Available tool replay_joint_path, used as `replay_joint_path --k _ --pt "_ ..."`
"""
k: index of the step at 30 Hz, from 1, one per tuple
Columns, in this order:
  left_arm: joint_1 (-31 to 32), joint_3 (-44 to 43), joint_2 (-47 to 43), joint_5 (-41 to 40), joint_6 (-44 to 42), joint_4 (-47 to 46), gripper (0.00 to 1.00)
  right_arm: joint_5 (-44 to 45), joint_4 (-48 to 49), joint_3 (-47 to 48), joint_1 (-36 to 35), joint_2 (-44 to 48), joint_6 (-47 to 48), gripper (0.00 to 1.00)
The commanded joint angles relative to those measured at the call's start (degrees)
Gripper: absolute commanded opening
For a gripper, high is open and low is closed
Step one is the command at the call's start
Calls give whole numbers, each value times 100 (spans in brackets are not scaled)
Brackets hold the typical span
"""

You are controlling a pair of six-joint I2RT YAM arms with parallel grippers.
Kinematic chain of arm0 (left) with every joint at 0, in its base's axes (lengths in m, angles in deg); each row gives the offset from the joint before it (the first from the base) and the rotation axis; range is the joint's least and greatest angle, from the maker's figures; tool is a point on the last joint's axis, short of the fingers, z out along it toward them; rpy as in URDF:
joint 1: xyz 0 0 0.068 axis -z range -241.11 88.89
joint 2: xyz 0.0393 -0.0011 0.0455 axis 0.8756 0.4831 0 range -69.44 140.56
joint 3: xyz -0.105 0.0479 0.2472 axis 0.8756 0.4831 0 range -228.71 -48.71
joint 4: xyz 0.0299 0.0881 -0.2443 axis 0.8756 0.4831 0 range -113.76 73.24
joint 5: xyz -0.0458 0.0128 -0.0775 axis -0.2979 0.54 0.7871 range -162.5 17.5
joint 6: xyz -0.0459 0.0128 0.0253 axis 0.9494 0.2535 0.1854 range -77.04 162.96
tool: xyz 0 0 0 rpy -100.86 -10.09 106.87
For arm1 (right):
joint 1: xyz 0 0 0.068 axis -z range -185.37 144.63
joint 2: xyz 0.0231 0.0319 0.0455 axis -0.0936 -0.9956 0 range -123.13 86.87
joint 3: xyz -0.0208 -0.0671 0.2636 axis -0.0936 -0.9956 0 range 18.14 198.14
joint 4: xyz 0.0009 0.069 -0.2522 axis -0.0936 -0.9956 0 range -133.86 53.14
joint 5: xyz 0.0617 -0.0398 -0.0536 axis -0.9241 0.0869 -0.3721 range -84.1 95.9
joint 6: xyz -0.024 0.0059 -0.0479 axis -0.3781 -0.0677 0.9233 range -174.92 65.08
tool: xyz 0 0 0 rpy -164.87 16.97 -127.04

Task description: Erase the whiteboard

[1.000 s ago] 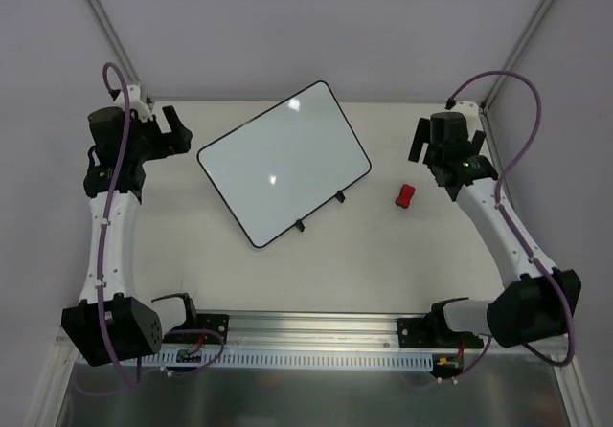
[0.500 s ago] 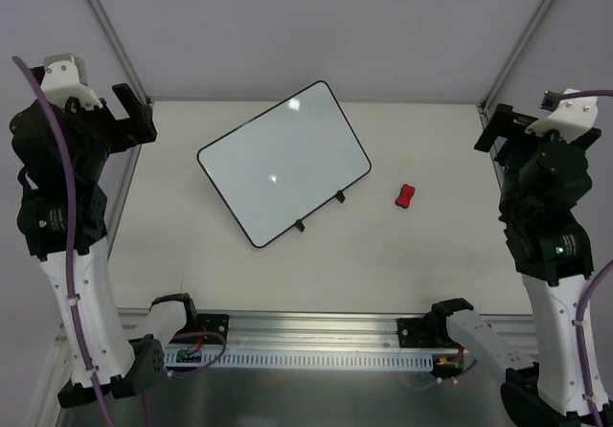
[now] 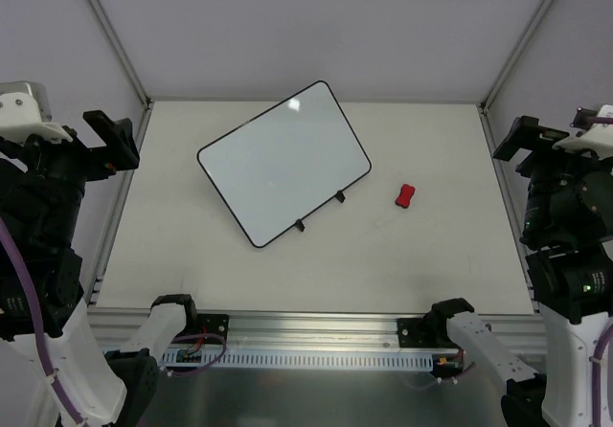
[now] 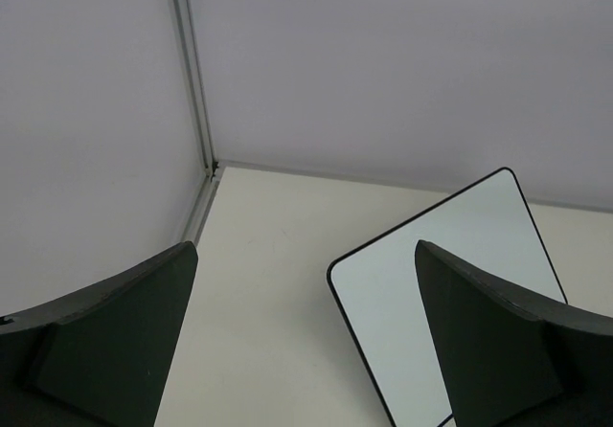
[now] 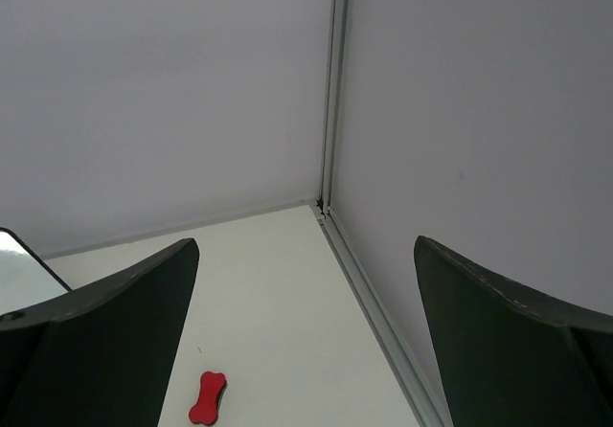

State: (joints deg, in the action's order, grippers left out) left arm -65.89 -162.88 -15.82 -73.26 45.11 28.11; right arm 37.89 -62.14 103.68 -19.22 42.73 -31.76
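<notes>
Retreat is the news here: the left gripper (image 4: pixel 305 283) stands spread wide with nothing between its fingers, and the right gripper (image 5: pixel 305 283) is just as open and just as empty. A second ago both hung lower, but well above the table (image 3: pixel 402 264), the left one near the left corner of the whiteboard (image 3: pixel 284 164) and the right one on the red eraser's side. Now both arms are lifted high and drawn out to the side edges, well apart from either thing.

The whiteboard lies flat and skewed near the middle of the table, where it lay before, its two black clips (image 3: pixel 319 211) on the near long edge. Its face shows only glare spots — no ink that I can make out. The eraser rests on the table to the right of the board, apart from it and unheld.

Judged from this, the wiping looks finished and the arms are parking; nothing seems left to do unless faint marks escape these views.

No container is in view.
</notes>
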Motion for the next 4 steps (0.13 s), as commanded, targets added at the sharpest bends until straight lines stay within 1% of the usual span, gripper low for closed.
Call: replay_joint_path --k 1,4 --pt "91 17 25 -250 -119 147 99 -158 67 103 31 -42 -13 99" --pt "170 26 16 -250 -127 147 99 -245 76 139 31 -77 -57 99"
